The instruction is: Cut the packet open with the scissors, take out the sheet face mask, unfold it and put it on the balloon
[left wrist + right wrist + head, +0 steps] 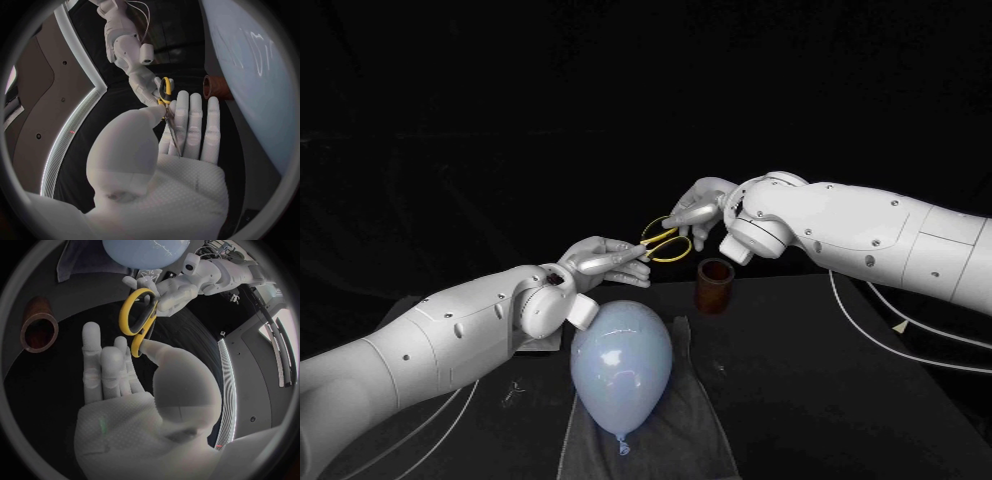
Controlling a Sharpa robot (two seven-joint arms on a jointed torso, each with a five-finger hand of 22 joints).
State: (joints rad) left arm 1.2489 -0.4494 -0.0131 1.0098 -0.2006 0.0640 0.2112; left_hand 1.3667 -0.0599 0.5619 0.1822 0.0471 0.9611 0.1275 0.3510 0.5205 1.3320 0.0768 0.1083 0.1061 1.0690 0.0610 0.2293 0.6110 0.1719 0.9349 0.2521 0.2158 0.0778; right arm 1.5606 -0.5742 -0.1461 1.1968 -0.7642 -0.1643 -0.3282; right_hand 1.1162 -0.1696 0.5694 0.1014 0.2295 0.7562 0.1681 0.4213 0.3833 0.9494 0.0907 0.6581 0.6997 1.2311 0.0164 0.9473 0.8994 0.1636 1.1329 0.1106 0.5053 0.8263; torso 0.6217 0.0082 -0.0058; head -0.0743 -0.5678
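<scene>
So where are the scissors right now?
Head view: the scissors are up in the air mid-picture, held between the left hand and the right hand, behind the balloon and near the brown cup.

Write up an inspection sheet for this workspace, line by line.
Surface: black table, with a grey cloth spread on it.
Job's things: the pale blue balloon lies on the cloth. The yellow-handled scissors are held in the air above the table. Packet and mask: nothing seen.
Clutter: a brown tube stands upright behind the balloon.
Hands: the left hand pinches the blade end of the scissors between thumb and fingers. The right hand holds the handles.
Cables: white cables trail from the arms across the table.
Surroundings: dark backdrop, nothing seen.
</scene>
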